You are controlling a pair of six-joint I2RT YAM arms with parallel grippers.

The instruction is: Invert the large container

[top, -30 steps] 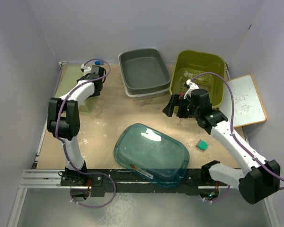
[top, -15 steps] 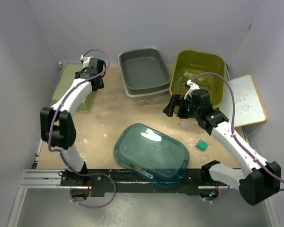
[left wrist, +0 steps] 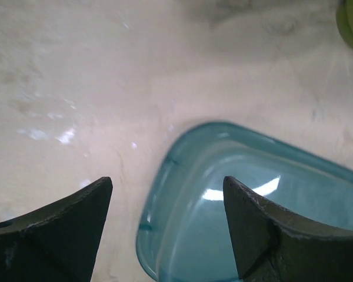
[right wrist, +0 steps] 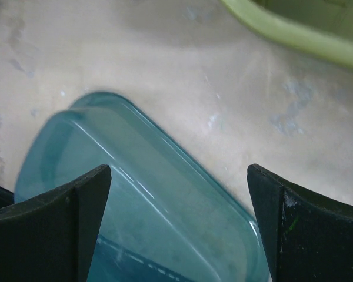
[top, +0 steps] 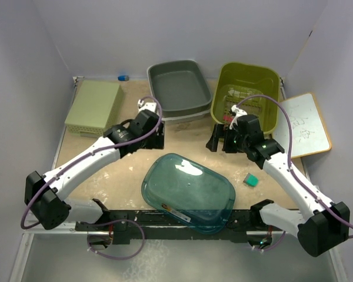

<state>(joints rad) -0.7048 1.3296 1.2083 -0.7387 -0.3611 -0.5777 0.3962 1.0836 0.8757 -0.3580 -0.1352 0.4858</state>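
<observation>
Container (top: 187, 192): large, teal, see-through, rounded corners. Lies at the near middle of the table (top: 129, 161), long side running from far left to near right, near edge close to the arm bases. Shows a smooth broad face upward with light glinting off it; looks bottom-up, though not certain. Touched by neither gripper.

Left gripper (top: 155, 137): hangs over bare table just beyond the far-left corner of the container. Jaws spread wide, holding nothing; in the wrist view (left wrist: 166, 182) frames that corner of the container between the two dark fingers (left wrist: 59, 229).

Right gripper (top: 215, 138): hangs over the table beyond the far-right side of the container, near the front of the green basket. Jaws fully spread, holding nothing; in the wrist view (right wrist: 177, 170) looks down on the container's far end and the sandy tabletop.

Grey tub (top: 179, 88): far middle, open side up, seemingly nested in a second one.

Green basket (top: 247, 94): far right, just beside the grey tub, open side up, slotted walls.

Pale green flat box (top: 94, 106): far left, lying flat.

Small teal block (top: 251, 180): right of the container, apart from it.

Whiteboard (top: 306, 124): right edge, wood-framed, faint writing, unreadable.

Small blue object (top: 123, 77): far edge, left of the grey tub; too small to identify.
</observation>
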